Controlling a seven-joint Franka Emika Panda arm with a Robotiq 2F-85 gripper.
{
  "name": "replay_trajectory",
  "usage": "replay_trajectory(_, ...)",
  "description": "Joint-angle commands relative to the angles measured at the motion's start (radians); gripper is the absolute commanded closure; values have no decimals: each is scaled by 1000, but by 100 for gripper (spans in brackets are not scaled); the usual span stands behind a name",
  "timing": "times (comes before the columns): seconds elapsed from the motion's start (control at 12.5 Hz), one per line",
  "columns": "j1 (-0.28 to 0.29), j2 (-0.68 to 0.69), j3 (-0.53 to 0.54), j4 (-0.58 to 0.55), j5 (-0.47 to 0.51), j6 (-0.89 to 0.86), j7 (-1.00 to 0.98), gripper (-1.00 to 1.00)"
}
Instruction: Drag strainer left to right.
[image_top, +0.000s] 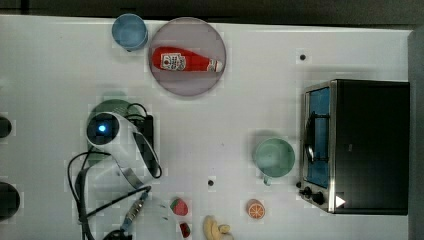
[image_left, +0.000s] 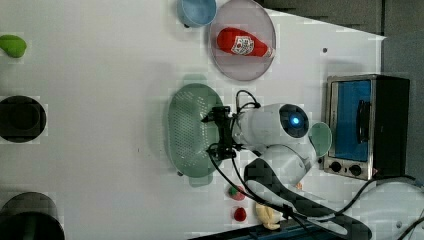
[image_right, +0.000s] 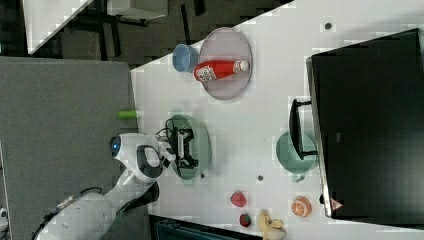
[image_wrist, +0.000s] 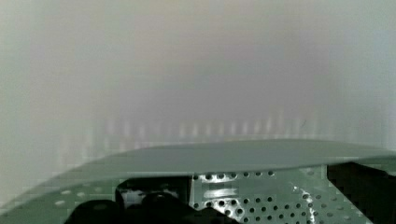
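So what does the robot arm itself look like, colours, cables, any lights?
The arm has glossy white rounded shells with black joint sections, and a round blue light glows on one link. Black cables loop along it to a black end effector.

strainer (image_top: 114, 106) mostly hidden under arm, banana (image_top: 216, 230) cut by edge

Strainer (image_left: 190, 127): pale mint-green oval plastic colander, rows of small holes across bowl, wide flat rim, tab handle at each end. Sits upright on white surface, opening up, long axis running top to bottom in left view. Lies in top view's left half (image_top: 114, 106), mostly hidden there under robot arm. In right view (image_right: 202, 145) sits near centre. Wrist view shows rim edge and perforated inner wall (image_wrist: 261, 200) close up.
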Motion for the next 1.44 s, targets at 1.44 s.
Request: replay_trajectory(1.44,-91,-121,-370,-160,15,96,-387,-100)
